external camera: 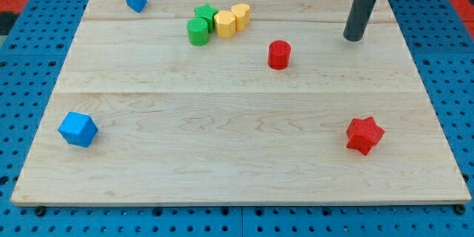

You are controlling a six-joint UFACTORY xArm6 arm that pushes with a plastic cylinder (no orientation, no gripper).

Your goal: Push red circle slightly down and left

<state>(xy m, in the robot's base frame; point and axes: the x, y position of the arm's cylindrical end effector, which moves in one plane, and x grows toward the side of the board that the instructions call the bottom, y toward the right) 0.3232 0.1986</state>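
A: Where is the red circle [278, 55] now?

B: It stands on the desk [222, 163], a little right of centre, in the upper half, apart from the yellow and green blocks [218, 23].

A: And my tip [355, 38]?

B: At the view's upper right of the circle, well apart from it. There is no gripper, only the rod, so nothing holds anything.

A: How will the circle handle?

B: I think it is light, stiff, and slides easily. Touch its upper-right side, centrally, or it may roll aside.
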